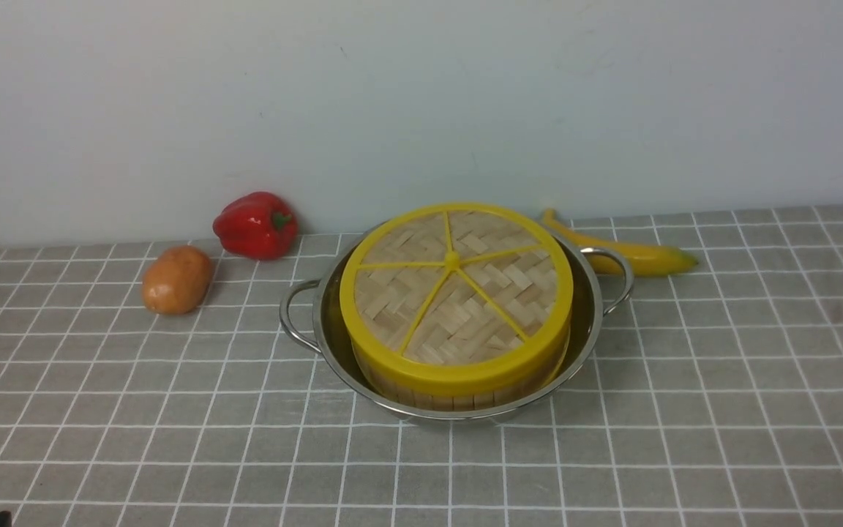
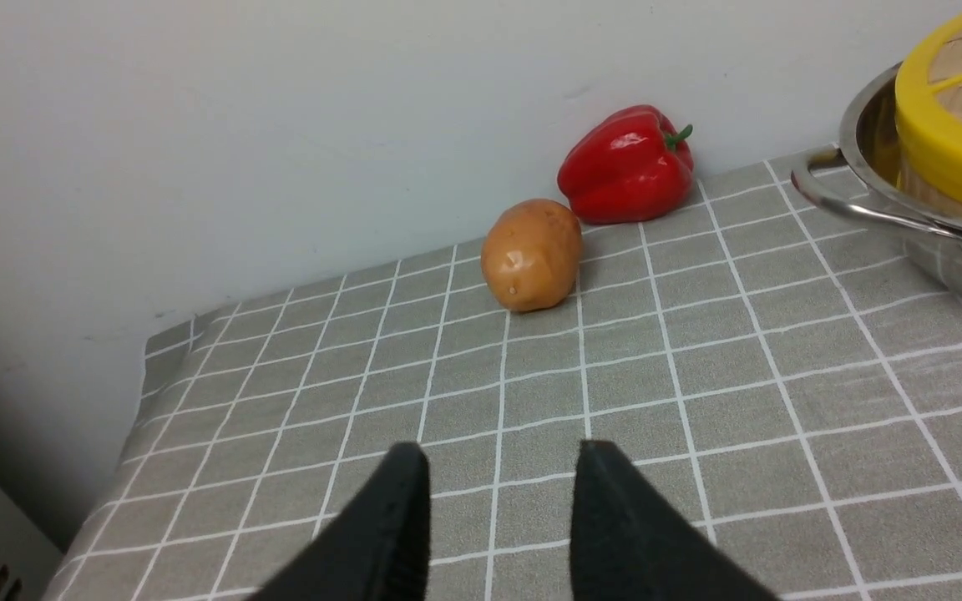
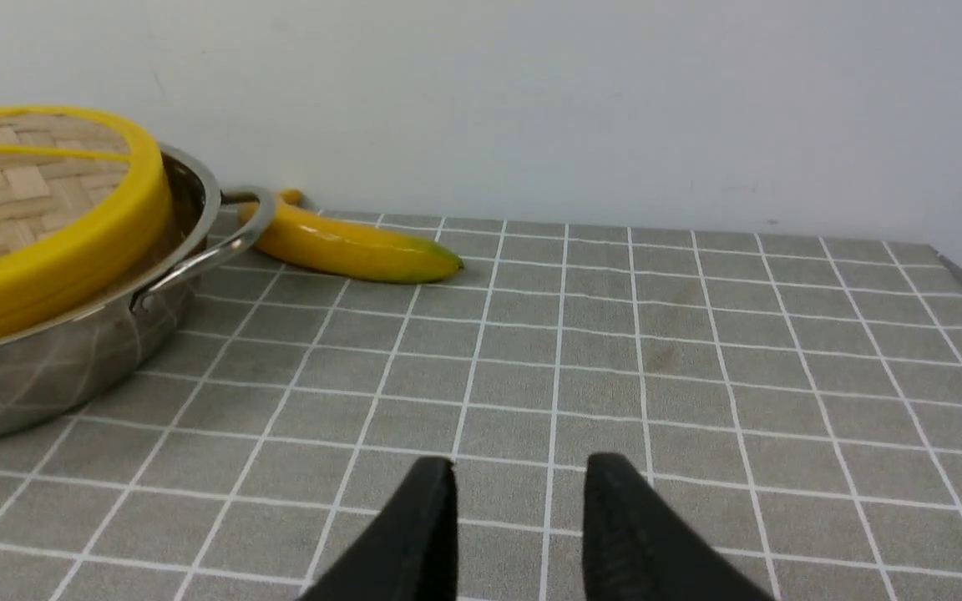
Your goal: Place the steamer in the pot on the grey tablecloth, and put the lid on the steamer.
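The scene is lit evenly and softly from above; no hard shadows are cast. Small dim shadows are seen under the red pepper [image 1: 255, 225] and the potato [image 1: 176, 279]. Mild reflections are shown on the pot [image 3: 72, 367], without harsh glare. The front view is slightly hazy. In both wrist views the black fingers [image 2: 389, 534] are rendered soft, near the lens.

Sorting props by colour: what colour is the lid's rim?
Yellow; the lid shows best in the front view.
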